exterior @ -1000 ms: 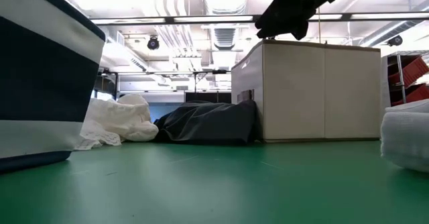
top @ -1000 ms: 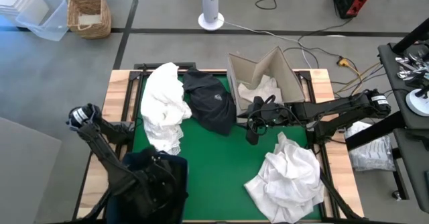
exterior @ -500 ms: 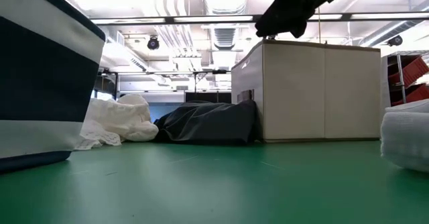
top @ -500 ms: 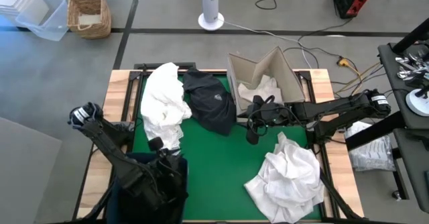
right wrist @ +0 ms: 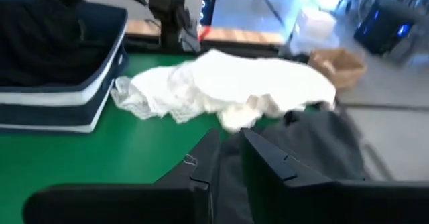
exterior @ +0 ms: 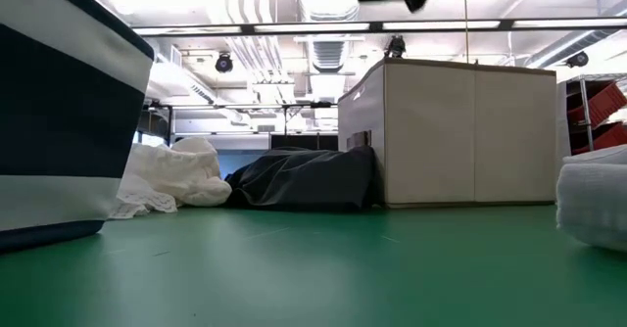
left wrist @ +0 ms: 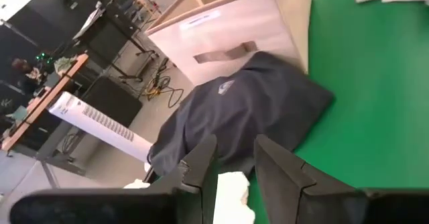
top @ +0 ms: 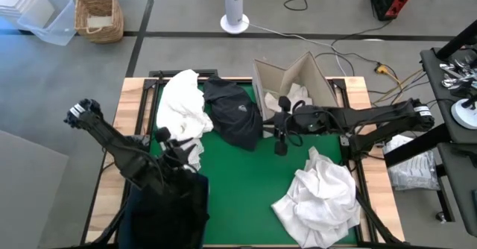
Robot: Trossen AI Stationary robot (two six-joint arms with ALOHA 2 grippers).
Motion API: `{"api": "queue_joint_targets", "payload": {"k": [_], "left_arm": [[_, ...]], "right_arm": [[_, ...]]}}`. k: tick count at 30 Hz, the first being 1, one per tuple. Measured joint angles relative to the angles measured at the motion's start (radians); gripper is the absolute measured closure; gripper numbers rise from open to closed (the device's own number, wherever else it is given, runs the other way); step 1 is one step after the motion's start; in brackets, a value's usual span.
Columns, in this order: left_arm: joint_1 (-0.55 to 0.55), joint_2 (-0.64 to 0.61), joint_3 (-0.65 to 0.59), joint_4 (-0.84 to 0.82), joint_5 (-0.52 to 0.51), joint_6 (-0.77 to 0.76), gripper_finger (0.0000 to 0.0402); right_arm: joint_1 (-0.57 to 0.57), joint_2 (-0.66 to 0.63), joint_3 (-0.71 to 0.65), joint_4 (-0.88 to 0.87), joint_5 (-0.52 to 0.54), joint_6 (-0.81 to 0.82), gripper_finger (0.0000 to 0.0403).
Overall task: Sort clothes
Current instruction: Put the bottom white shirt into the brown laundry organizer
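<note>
Your left gripper (top: 177,146) hangs over the near-left part of the mat, its fingers (left wrist: 201,162) a narrow gap apart with nothing between them. Just ahead of it lies a white garment (top: 181,116), crumpled and lumpy with a lacy edge, stretching toward the far edge of the table (top: 134,100). Right beside that, on the side toward your other arm, sits the navy garment (top: 237,115), a smooth, rounded heap with a small pale logo on top. Directly under the left arm, the bin (top: 168,208) holds dark clothes (right wrist: 47,29).

Your right gripper (top: 279,139) hovers over the green mat just in front of the box (top: 287,81), with its fingers (right wrist: 265,153) slightly parted and empty. The navy garment lies just past its tips. Inside the box you can see more white cloth (top: 297,96). Nearer you than that gripper, a large white pile (top: 320,197) spreads in deep, loose folds.
</note>
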Motion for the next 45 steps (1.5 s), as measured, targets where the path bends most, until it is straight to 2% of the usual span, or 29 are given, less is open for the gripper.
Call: {"api": "queue_joint_targets", "payload": {"k": [3, 6, 10, 17, 24, 30, 37, 40, 45], "left_arm": [[0.002, -0.067, -0.036, 0.028, -0.001, 0.020, 0.0323], [0.002, -0.112, -0.054, 0.035, -0.037, 0.020, 0.0323], [0.002, -0.144, -0.056, 0.038, -0.121, 0.018, 0.0323], [0.002, -0.141, -0.056, 0.038, -0.223, 0.018, 0.0323], [0.007, -0.110, -0.058, 0.069, -0.232, 0.023, 0.0323], [0.007, -0.061, -0.046, 0.214, -0.064, 0.176, 0.0323], [0.015, 0.006, -0.046, 0.703, 0.186, 0.726, 0.0323], [0.030, 0.026, -0.045, 0.854, 0.268, 0.890, 0.0323], [0.081, 0.047, -0.044, 0.943, 0.367, 0.980, 0.0323]], "right_arm": [[0.000, 0.000, 0.068, -0.041, 0.006, -0.043, 0.0359], [0.000, 0.000, 0.122, -0.062, 0.057, -0.078, 0.0358], [-0.002, 0.000, 0.185, -0.110, 0.113, -0.093, 0.0352], [-0.002, 0.053, 0.318, -0.320, 0.155, -0.081, 0.0341], [-0.002, 0.152, 0.459, -0.503, 0.150, -0.089, 0.0324], [0.000, 0.155, 0.472, -0.531, 0.091, -0.080, 0.0308], [0.013, 0.112, 0.472, -0.679, 0.098, 0.008, 0.0311], [0.041, 0.098, 0.472, -0.734, 0.100, 0.038, 0.0319], [0.114, 0.077, 0.472, -0.850, 0.043, 0.098, 0.0329]]}}
